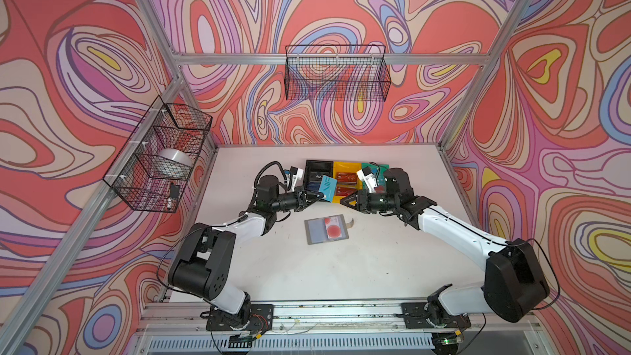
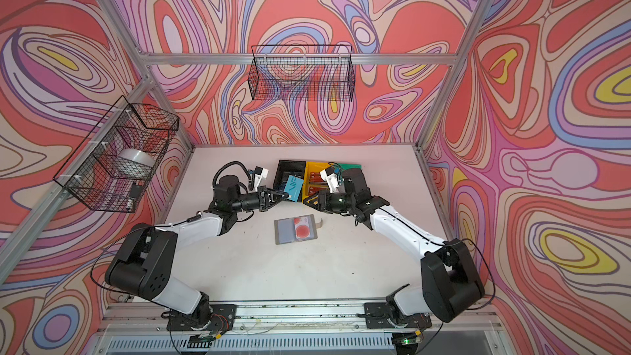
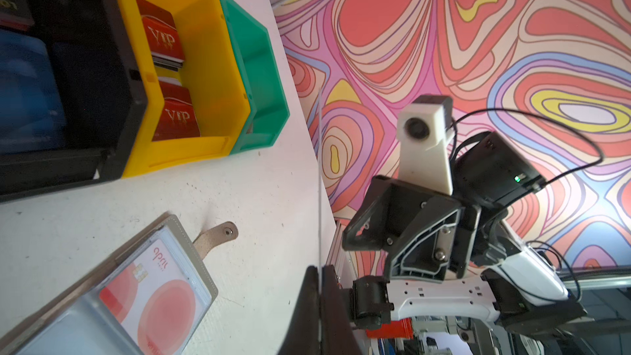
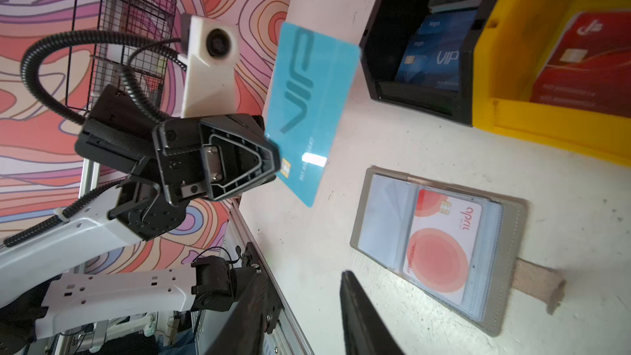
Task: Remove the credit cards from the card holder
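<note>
On the table, grey card holder lies open, red-circled card inside

Reaching inward with left arm and right arm, elbows bent outward. Pinching edge of light blue card in left gripper, jaws closed, card in air. Facing it with right gripper, jaws parted, empty, near, not touching.

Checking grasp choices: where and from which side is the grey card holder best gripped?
Probably by the strap on its right edge, approached from the right: the card holder lies flat and open on the table, while the strap sticks out and seems to curl upward.
</note>
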{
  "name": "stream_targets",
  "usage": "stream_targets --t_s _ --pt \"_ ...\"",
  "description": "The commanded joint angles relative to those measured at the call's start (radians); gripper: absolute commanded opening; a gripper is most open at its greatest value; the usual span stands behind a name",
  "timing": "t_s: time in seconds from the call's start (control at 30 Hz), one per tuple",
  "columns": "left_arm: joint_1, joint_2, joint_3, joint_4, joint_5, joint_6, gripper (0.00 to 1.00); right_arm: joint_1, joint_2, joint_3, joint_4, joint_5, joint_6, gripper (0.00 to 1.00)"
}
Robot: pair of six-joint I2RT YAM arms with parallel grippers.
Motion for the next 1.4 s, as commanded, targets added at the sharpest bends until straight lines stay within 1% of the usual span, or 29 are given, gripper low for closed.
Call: stream_targets --t_s 0.0,0.13,0.3,0.37,0.5,0.67,0.87,1.07,1.23,1.27,1.37 --pt "0.001 -0.053 -0.030 0.116 -0.148 -0.059 0.00 -0.001 -0.054 -0.076 0.208 0.026 0.147 0.39" --pt "-0.015 -0.100 -0.069 0.160 -0.307 -0.078 0.00 0.002 -0.073 -0.129 0.302 0.044 0.210 0.40" --pt "-0.089 -0.131 -0.104 0.228 -0.486 -0.086 0.00 0.009 -0.048 -0.162 0.442 0.049 0.298 0.40" --pt "-0.119 -0.132 -0.109 0.249 -0.543 -0.090 0.00 0.016 -0.025 -0.167 0.505 0.052 0.332 0.40" --pt "-0.157 -0.113 -0.120 0.314 -0.618 -0.109 0.00 0.039 0.045 -0.164 0.630 0.068 0.394 0.40" --pt "-0.186 -0.084 -0.121 0.376 -0.654 -0.130 0.00 0.054 0.156 -0.162 0.831 0.069 0.488 0.40" --pt "-0.216 -0.075 -0.124 0.391 -0.688 -0.125 0.00 0.066 0.287 -0.164 1.096 0.078 0.605 0.40" --pt "-0.220 -0.114 -0.137 0.357 -0.722 -0.094 0.00 0.066 0.354 -0.173 1.255 0.089 0.680 0.40" --pt "-0.222 -0.119 -0.152 0.360 -0.735 -0.091 0.00 0.065 0.464 -0.177 1.517 0.112 0.817 0.39" --pt "-0.223 -0.116 -0.153 0.365 -0.735 -0.095 0.00 0.067 0.488 -0.173 1.539 0.119 0.845 0.39" --pt "-0.228 -0.105 -0.148 0.375 -0.731 -0.101 0.00 0.082 0.504 -0.162 1.537 0.136 0.809 0.38"
